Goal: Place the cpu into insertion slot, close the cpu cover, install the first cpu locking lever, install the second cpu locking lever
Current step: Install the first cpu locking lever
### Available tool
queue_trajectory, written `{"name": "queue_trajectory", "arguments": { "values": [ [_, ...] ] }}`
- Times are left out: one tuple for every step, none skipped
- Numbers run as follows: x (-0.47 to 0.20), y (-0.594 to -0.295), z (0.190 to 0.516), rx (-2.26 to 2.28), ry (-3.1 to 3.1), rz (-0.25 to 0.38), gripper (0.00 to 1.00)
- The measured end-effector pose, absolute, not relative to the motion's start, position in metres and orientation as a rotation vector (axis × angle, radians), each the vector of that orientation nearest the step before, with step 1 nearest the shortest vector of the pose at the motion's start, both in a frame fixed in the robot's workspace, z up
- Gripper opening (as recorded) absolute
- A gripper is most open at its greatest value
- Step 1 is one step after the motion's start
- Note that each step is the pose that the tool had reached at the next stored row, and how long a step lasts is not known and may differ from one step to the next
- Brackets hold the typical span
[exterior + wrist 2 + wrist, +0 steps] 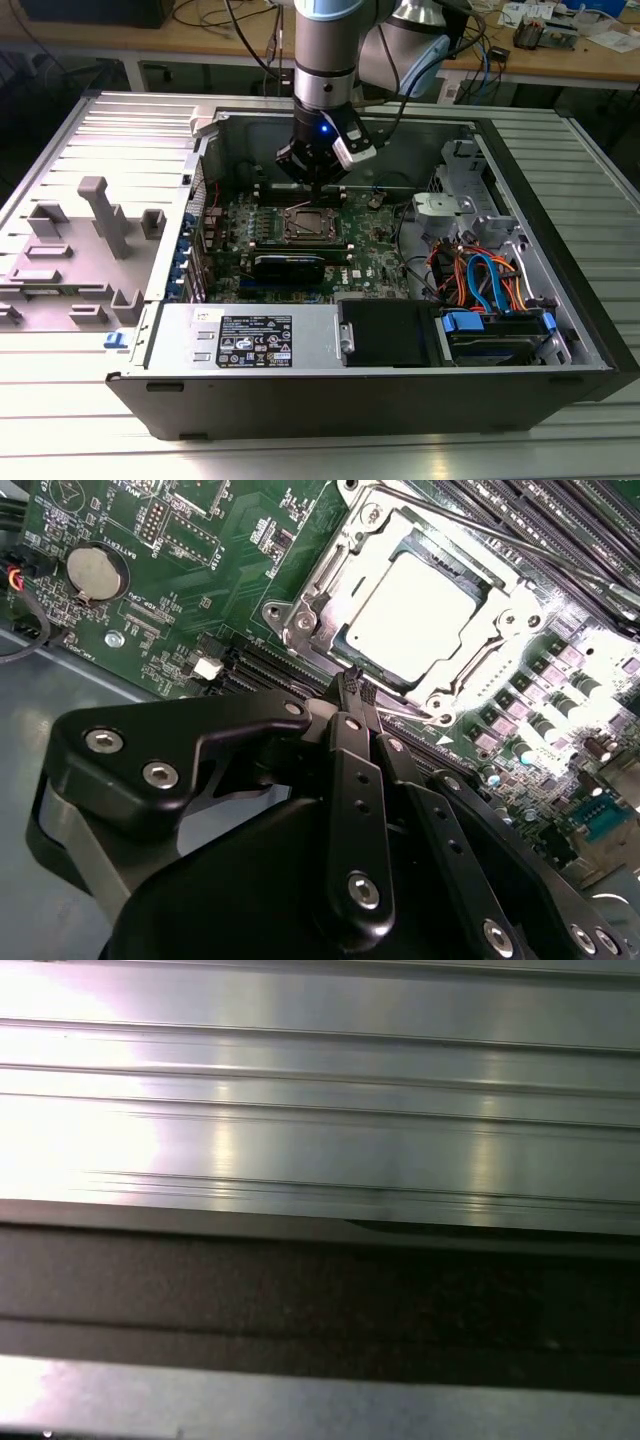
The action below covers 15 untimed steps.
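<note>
Grey plastic fixtures stood at exterior view's left, well apart from case. Gripper hovered just beside insertion slot, fingers pinched together, holding nothing. Cpu sat in slot, cpu cover down around it. Risk: fingertips slipping off thin lever, scraping green motherboard. White label on power supply: print unreadable.

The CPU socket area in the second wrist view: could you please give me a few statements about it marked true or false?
1. The cpu sits in the insertion slot. True.
2. The cpu cover is closed over it. True.
3. The gripper holds the cpu. False: its shut fingers hold nothing, beside the socket.
4. A red fan covers the socket. False: it is uncovered.
5. A coin cell battery sits on the motherboard. True.
</note>
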<state>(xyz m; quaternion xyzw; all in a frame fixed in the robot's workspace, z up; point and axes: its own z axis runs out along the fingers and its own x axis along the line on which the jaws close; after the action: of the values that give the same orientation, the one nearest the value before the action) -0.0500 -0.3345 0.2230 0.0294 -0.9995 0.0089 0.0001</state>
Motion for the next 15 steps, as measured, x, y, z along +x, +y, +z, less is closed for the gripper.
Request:
{"name": "queue_trajectory", "arguments": {
  "values": [
    [-0.0501, -0.3345, 0.223, 0.093, -3.14, 0.028, 0.11],
    [-0.0502, -0.3345, 0.223, 0.094, -3.14, 0.028, 0.11],
    [-0.0509, -0.3344, 0.2229, 0.097, -3.14, 0.027, 0.11],
    [-0.0517, -0.3344, 0.2229, 0.099, -3.14, 0.027, 0.11],
    [-0.0524, -0.3345, 0.2229, 0.1, -3.14, 0.027, 0.11],
    [-0.0533, -0.3345, 0.2229, 0.102, -3.14, 0.027, 0.11],
    [-0.0538, -0.3344, 0.2229, 0.102, -3.14, 0.027, 0.11],
    [-0.0538, -0.3345, 0.2228, 0.102, -3.14, 0.028, 0.11],
    [-0.0539, -0.3345, 0.2226, 0.102, -3.14, 0.028, 0.11],
    [-0.0538, -0.3344, 0.2224, 0.102, -3.14, 0.028, 0.11],
    [-0.0538, -0.3342, 0.2221, 0.099, -3.14, 0.028, 0.11],
    [-0.0537, -0.3339, 0.2219, 0.093, -3.14, 0.028, 0.11],
    [-0.0535, -0.3338, 0.2217, 0.084, -3.14, 0.028, 0.11],
    [-0.0533, -0.3338, 0.2215, 0.075, -3.14, 0.028, 0.11],
    [-0.053, -0.3337, 0.2211, 0.061, -3.141, 0.028, 0.11]
  ]
}}
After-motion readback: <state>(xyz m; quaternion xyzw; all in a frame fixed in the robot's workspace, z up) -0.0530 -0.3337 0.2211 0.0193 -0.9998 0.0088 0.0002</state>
